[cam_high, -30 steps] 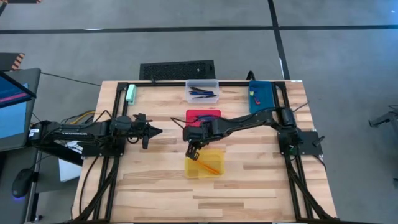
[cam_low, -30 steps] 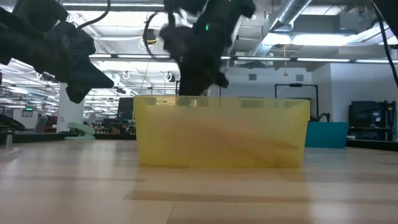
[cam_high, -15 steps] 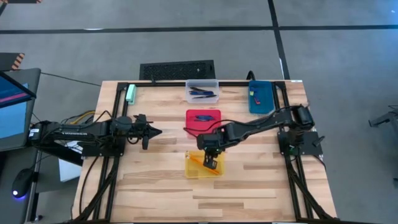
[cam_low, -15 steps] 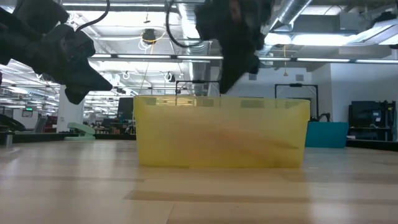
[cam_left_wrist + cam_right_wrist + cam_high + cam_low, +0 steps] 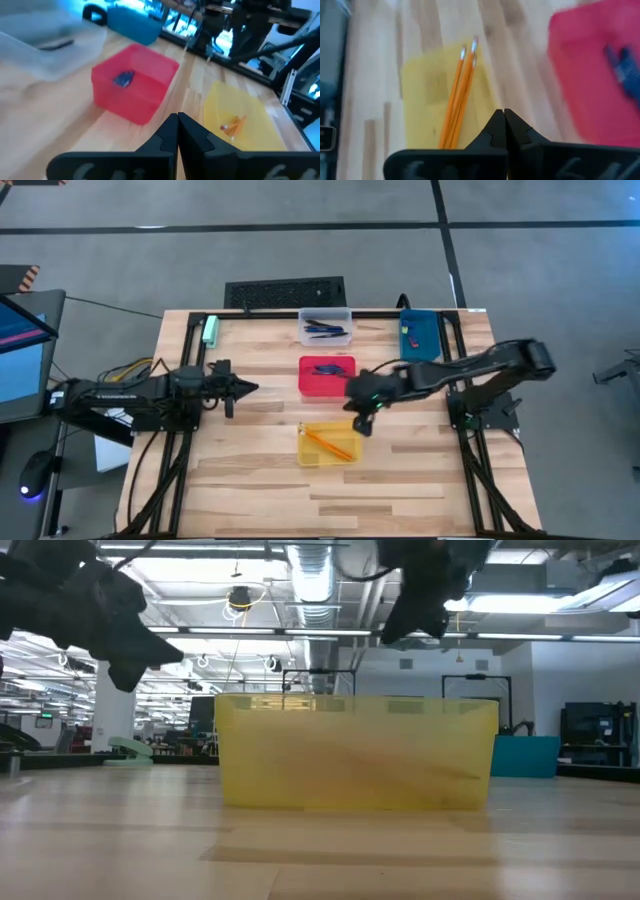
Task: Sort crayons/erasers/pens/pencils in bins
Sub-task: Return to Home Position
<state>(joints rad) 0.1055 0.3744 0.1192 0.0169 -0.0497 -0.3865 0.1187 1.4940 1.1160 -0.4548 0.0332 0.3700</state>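
The yellow bin (image 5: 341, 431) is sitting nearest on the wooden counter (image 5: 250, 470), a little right of its middle. The orange pencils (image 5: 327, 443) are lying inside it, bunched side by side and running slantwise across the floor of the bin.

Just beyond the bin's far right corner, the right gripper (image 5: 364, 426) is hanging above the bare counter, between the yellow bin and the red bin (image 5: 309, 386) and touching neither. Its jaws are pressed together and holding nothing. The right arm is reaching in from the right edge of the counter with its elbow raised.

Level with the red bin and well to its left, the left gripper (image 5: 254, 389) is hovering over the counter and pointing right. Its jaws are also shut and empty.

The red bin is standing just beyond the yellow one, and the short blue crayons (image 5: 328, 367) are lying in its far half.

Farther back, at the far edge, the clear bin (image 5: 306, 319) is holding the dark pens (image 5: 326, 330). To its right, the blue bin (image 5: 428, 345) is holding the two small erasers (image 5: 408, 333), one orange-red and one yellow-green. A pale green block (image 5: 211, 331) is lying at the far left corner, well apart from the bins.
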